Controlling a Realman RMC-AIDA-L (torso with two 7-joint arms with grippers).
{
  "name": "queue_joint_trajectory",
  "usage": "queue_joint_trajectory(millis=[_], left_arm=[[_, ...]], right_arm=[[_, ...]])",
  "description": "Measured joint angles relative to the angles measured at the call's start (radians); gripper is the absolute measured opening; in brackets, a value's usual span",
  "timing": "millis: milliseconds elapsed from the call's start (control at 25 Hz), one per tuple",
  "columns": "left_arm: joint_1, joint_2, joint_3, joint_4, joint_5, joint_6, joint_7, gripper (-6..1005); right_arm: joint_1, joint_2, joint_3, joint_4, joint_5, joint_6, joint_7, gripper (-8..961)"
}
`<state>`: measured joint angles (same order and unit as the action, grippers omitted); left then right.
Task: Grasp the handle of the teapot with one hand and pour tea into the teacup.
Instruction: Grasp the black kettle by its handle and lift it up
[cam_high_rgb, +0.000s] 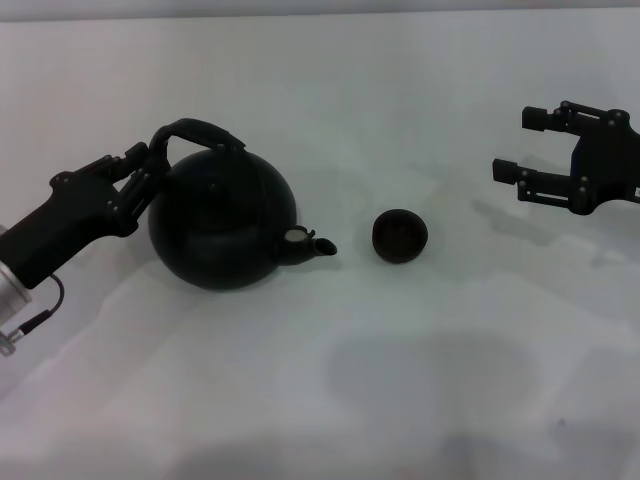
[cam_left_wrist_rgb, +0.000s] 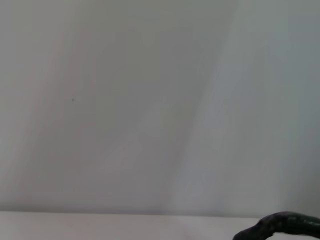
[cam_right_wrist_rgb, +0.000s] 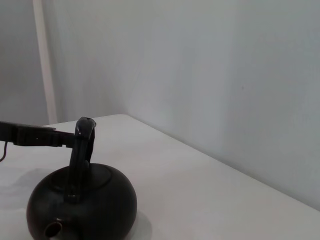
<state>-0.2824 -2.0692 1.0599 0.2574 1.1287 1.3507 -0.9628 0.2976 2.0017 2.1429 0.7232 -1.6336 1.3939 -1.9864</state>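
The matte black teapot (cam_high_rgb: 222, 222) stands on the white table at the left, its spout (cam_high_rgb: 318, 245) pointing right toward the teacup (cam_high_rgb: 400, 235), a hand's width away. My left gripper (cam_high_rgb: 150, 168) is part open at the left end of the arched handle (cam_high_rgb: 200, 130). The right wrist view shows the teapot (cam_right_wrist_rgb: 82, 205) upright, the handle (cam_right_wrist_rgb: 82, 150) raised, and the left fingers (cam_right_wrist_rgb: 45, 137) reaching it. A bit of the handle (cam_left_wrist_rgb: 285, 224) shows in the left wrist view. My right gripper (cam_high_rgb: 515, 145) is open and empty, above the table, right of the cup.
The white table (cam_high_rgb: 330, 380) runs to a pale wall at the back. Nothing else stands on it.
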Motion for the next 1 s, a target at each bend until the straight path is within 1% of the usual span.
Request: queue_joint_trajectory(millis=[280,440,560,760,920,1000], left_arm=[[0.000,0.003,0.000,0.009,0.020,-0.017,-0.013,248],[-0.004,0.012,0.000,0.012,0.030,-0.032,-0.020,250],[-0.006,0.016,0.000,0.035,0.045,-0.047,-0.040,262],[-0.006,0.013,-0.005,0.106,0.119,-0.072,-0.090,299],[-0.004,0.010,-0.004,0.132,0.128,-0.073,-0.089,338],[-0.005,0.010,-0.003,0.145,0.142,-0.073,-0.091,334]], right_arm=[[0.000,0.000,0.000,0.002,0.000,0.007,0.000,779],[0.000,0.000,0.000,0.003,0.000,0.009,-0.001,778],[0.000,0.000,0.000,0.004,0.000,0.010,-0.002,778],[0.000,0.000,0.000,0.004,0.000,0.010,-0.002,778],[0.000,0.000,0.000,0.004,0.000,0.010,-0.002,778],[0.000,0.000,0.000,0.004,0.000,0.010,-0.002,778]])
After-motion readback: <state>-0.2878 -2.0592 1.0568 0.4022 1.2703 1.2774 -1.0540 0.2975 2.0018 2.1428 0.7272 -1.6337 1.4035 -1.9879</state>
